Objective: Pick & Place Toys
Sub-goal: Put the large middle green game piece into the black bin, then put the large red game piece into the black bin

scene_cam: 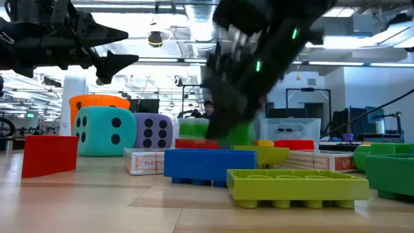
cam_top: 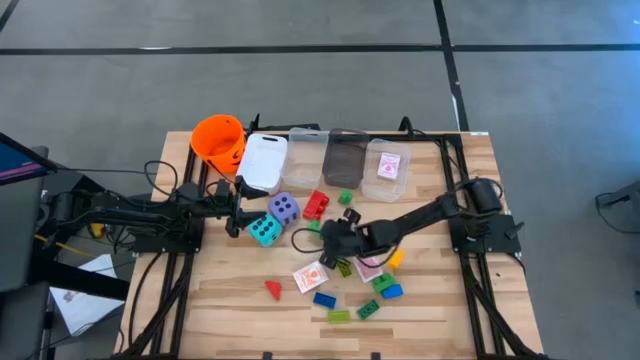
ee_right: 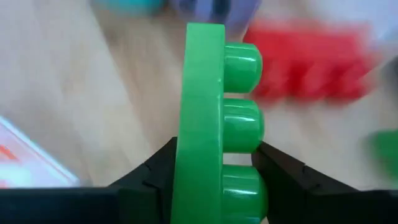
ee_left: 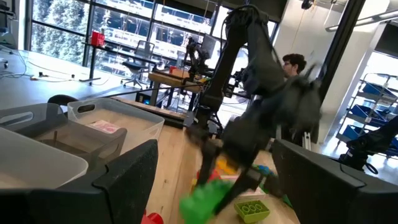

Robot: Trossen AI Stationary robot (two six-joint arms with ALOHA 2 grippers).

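A: Where the low camera sat, what lay closest?

B: A lime brick [scene_cam: 296, 186] lay nearest, a blue brick [scene_cam: 208, 165] just behind it, a red wedge [scene_cam: 49, 155] off to one side on the worktop [scene_cam: 97, 207].

A: And the right tool?

B: The right tool [ee_right: 219, 163] was mid-worktop, pinching a green brick [ee_right: 214, 124] edge-on between its fingers [ee_right: 155, 171], studs facing sideways. A red brick [ee_right: 308, 62] lay just beyond it.

A: Farther back?

B: Teal die [cam_top: 264, 232] and purple die [cam_top: 284, 208] sat touching. The left tool [cam_top: 238, 206] hung beside them, fingers spread, holding nothing. Behind stood an orange bucket [cam_top: 218, 140] and clear bins [cam_top: 345, 155], one with a card [cam_top: 388, 166] inside.
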